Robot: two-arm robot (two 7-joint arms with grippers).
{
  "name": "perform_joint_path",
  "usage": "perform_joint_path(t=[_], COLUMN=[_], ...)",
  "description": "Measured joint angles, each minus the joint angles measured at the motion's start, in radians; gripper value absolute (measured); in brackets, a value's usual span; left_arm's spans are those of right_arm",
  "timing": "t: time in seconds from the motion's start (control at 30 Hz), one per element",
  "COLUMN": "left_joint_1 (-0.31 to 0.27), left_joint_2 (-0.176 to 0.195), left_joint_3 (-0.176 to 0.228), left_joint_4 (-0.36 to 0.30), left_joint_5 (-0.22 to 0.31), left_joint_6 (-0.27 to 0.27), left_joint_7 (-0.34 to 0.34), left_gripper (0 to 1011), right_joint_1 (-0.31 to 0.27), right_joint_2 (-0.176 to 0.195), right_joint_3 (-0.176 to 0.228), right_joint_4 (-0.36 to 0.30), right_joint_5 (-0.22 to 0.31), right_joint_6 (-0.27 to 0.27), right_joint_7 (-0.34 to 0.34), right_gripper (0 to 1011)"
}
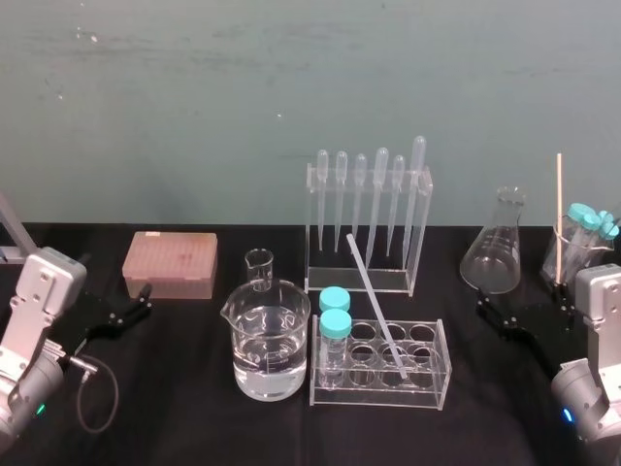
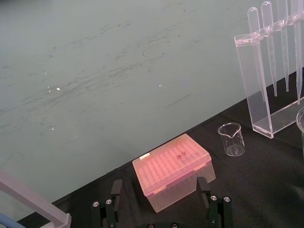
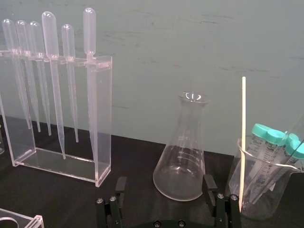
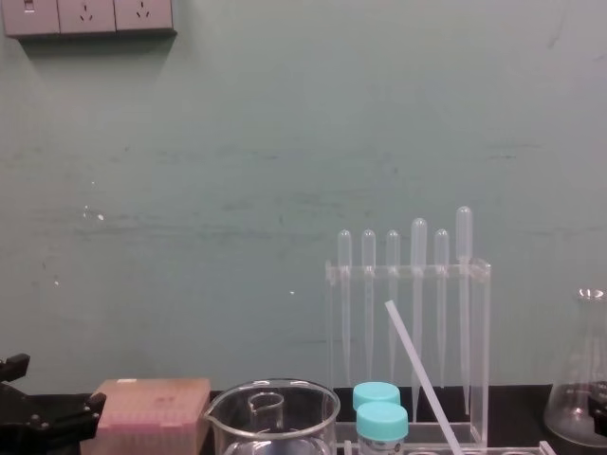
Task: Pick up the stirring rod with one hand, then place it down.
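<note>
The stirring rod (image 1: pixel 376 303) stands slanted in the clear tube rack (image 1: pixel 380 393) at mid-surface. Its lower end sits in a rack hole and its upper end leans back and left toward the pipette stand (image 1: pixel 359 280), with blue-capped tubes (image 1: pixel 335 325) and a water beaker (image 1: pixel 270 342) just left. Both tools rest low, jaws spread and empty, well apart from the rod: the left tool (image 1: pixel 139 303) beside a pink box (image 1: pixel 170 264), the right tool (image 1: pixel 495 313) nearer, before a flask (image 1: pixel 495 254).

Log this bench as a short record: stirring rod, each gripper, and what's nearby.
stirring rod: leaning tilted in the test tube rack, not held
left gripper: fingers open, on the left, facing the pink tip box
right gripper: fingers open, on the right, facing the Erlenmeyer flask
also in rack: two cyan-capped tubes
left of rack: beaker of clear liquid
</note>
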State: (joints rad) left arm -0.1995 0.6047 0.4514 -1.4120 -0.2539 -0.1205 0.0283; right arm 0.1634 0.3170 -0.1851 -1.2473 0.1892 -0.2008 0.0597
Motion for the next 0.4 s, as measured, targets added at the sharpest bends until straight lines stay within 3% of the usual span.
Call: perform_joint_path(t=[0.4], left_joint_1=[0.000], left_joint_2=[0.000], left_joint_3=[0.000], left_joint_4=[0.000], left_joint_5=[0.000], left_joint_6=[0.000], left_joint_7=[0.000], left_gripper=[1000], right_joint_1=[0.000], right_joint_2=[0.001], right_joint_3=[-0.001], right_joint_4=[-0.002], right_joint_5=[0.000], right_joint_6=[-0.001], right_joint_7=[-0.001], right_gripper=[1003])
